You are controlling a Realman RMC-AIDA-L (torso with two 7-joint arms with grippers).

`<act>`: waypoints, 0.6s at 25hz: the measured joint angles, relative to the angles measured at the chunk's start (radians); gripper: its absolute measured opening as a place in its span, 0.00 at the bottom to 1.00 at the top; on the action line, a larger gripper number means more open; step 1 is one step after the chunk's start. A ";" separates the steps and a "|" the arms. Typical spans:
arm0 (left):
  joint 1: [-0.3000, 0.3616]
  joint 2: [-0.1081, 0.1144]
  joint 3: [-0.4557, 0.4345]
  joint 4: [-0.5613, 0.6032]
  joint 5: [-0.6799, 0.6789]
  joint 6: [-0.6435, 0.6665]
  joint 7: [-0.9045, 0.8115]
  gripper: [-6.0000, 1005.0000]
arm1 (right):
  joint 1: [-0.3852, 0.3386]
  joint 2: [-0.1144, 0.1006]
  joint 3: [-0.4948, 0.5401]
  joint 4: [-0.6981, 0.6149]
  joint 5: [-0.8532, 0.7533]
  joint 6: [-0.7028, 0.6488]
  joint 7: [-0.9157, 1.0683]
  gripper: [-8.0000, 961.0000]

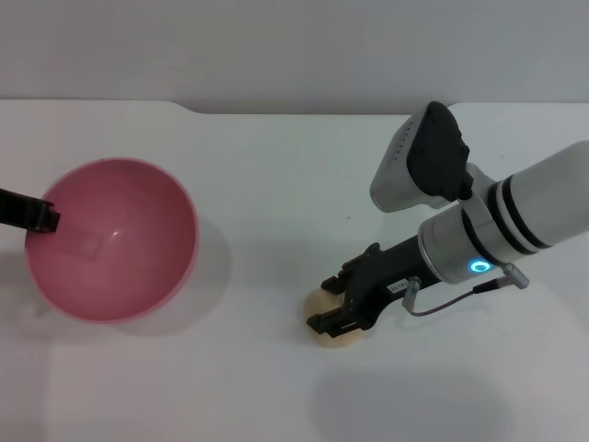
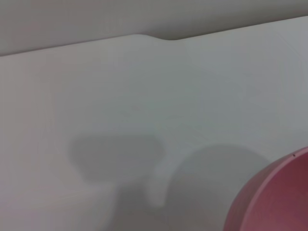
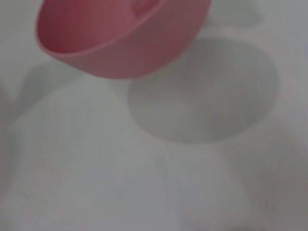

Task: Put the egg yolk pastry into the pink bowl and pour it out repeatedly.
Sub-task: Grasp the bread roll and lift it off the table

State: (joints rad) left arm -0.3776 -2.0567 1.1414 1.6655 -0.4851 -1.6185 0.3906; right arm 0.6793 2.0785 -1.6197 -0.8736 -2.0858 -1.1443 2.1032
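Observation:
The pink bowl [image 1: 138, 230] is at the left of the white table with nothing inside it. My left gripper [image 1: 39, 219] is shut on its left rim. The shadow under the bowl [image 3: 125, 43] in the right wrist view shows that it is held off the table. A slice of the bowl's outer wall [image 2: 279, 202] also shows in the left wrist view. The pale egg yolk pastry [image 1: 316, 301] lies on the table right of centre. My right gripper [image 1: 329, 304] is low over it, open, with one black finger on either side. The fingers cover much of the pastry.
The white table [image 1: 276, 166] runs back to a grey wall, and its far edge has a small step. My right arm's white forearm [image 1: 515, 221] reaches in from the right.

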 joint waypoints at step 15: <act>-0.009 0.001 -0.001 -0.003 0.000 0.005 0.002 0.00 | -0.008 -0.005 0.024 -0.017 -0.084 -0.041 0.059 0.48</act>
State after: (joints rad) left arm -0.3862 -2.0555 1.1405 1.6622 -0.4847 -1.6139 0.3926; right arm 0.6709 2.0733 -1.5958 -0.8910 -2.1697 -1.1849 2.1618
